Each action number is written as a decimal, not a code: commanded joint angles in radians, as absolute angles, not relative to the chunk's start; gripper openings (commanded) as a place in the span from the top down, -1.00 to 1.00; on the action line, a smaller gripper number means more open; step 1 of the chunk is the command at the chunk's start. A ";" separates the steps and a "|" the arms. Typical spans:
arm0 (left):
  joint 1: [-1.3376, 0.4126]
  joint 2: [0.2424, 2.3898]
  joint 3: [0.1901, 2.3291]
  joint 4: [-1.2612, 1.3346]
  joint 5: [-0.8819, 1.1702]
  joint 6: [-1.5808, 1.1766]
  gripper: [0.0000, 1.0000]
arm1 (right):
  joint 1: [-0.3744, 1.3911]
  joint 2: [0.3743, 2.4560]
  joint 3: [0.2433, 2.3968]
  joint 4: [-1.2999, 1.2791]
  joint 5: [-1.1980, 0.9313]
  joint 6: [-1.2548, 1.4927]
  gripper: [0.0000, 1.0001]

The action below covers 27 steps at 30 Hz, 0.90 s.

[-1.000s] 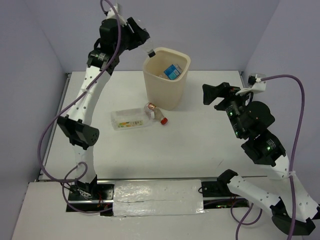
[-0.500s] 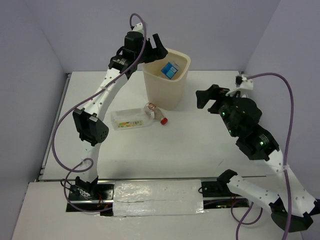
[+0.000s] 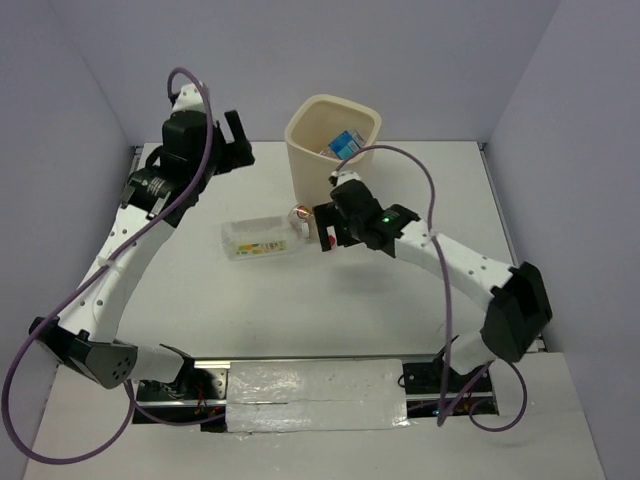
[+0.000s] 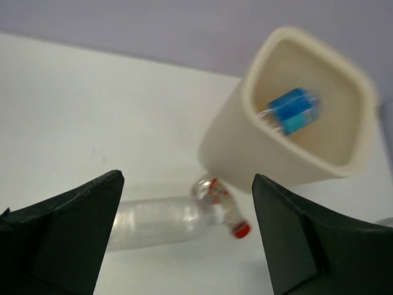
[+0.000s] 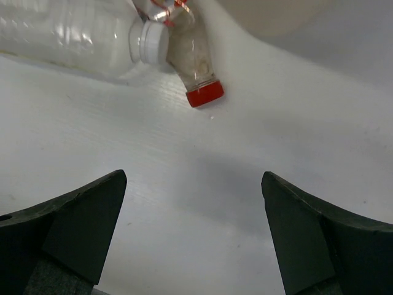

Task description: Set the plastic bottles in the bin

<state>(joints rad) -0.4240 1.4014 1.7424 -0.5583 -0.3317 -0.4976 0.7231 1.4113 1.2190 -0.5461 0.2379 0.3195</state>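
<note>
Now left tool (image 3: 238, 140) wide, pulled back from bin (image 3: 312, 178), right tool (image 5: 193, 178) wide, swung over red-capped bottle (image 5: 191, 58).

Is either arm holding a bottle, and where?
No. The left end effector, near the bin, and the right end effector, by the red-capped bottle, are open and empty.

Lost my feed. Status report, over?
Left gripper, right gripper open, empty. Red-capped crushed clear bottle and clear boxy bottle lie beside tall cream plastic bin; blue-labelled bottle inside. Nothing in the way.

Left tool (image 3: 234, 141) hangs raised, right tool (image 3: 322, 233) low, the 2 spread wide, empty.
</note>
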 commanded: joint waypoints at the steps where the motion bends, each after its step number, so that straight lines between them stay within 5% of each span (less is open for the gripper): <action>1: -0.388 1.338 1.576 -0.646 -0.469 -0.515 -0.99 | 0.741 1.500 1.275 -0.557 0.213 0.238 -0.96; 7: -0.289 1.203 1.369 -0.647 -0.466 -0.549 -0.99 | 0.741 1.705 1.376 -0.558 0.221 0.085 -1.00; 16: -0.233 1.227 1.388 -0.646 -0.411 -0.551 -0.99 | 0.738 1.954 1.512 -0.541 0.284 -0.046 -0.98; 27: -0.219 1.218 1.362 -0.641 -0.397 -0.552 -0.99 | 0.723 2.095 1.612 -0.540 0.229 -0.080 -0.47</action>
<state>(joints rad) -0.2264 1.2343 1.3552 -0.6727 -0.4057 -0.5350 0.7322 2.0666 1.5616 -0.5423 0.2543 -0.0650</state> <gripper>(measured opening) 0.993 0.740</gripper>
